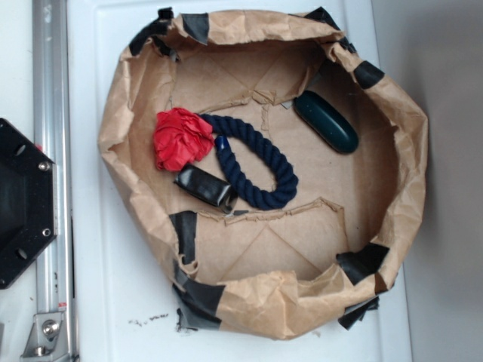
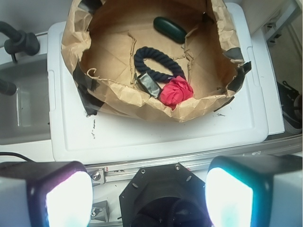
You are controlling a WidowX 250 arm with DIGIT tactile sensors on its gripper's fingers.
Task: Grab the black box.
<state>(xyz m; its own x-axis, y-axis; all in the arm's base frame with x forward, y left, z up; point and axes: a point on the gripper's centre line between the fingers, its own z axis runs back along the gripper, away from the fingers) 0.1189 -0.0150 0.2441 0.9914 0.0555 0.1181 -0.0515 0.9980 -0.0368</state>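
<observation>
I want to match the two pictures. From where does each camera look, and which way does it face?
Exterior: sits above, faces straight down into the brown paper basin; only the black robot base shows.
Wrist: sits high behind the base, looks forward and down; the open gripper frames the bottom.
Both show the small glossy black box, red cloth ball, navy rope and dark green oval case.

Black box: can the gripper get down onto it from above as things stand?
Probably yes. The black box lies uncovered, though the red cloth ball and navy rope touch it, crowding the open fingers.
</observation>
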